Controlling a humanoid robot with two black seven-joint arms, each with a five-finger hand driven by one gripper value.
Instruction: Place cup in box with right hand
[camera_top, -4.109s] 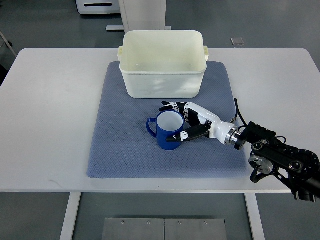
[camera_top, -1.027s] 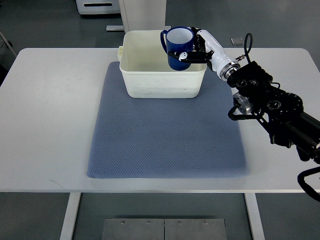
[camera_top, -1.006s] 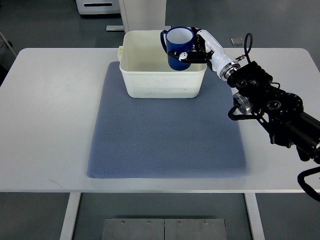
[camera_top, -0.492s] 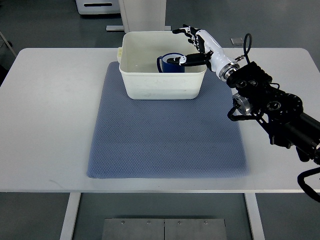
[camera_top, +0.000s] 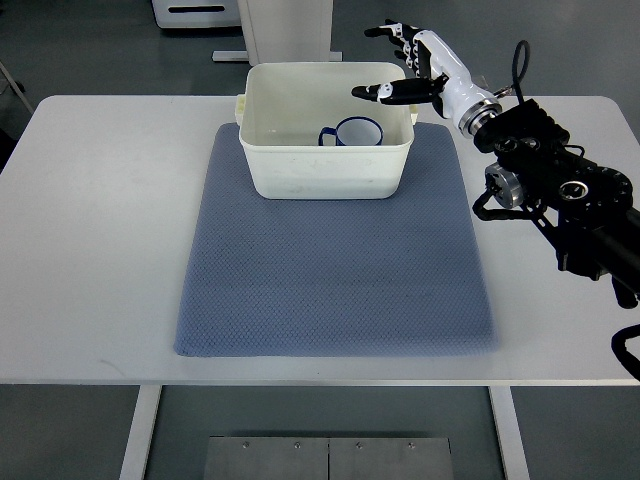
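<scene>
item: cup (camera_top: 355, 133), upright inside the box (camera_top: 262, 170), near its right wall. your right hand (camera_top: 405, 62): fingers spread, holding nothing, above the box's right rim. placement looks done; only arm withdrawal remains.

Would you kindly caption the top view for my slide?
Blue cup upright inside the white box; open right hand above its right rim.

Blue cup (camera_top: 352, 134) with white inside, upright, handle to the left, standing within cream plastic box (camera_top: 327, 172), near its front wall, right of centre
</scene>
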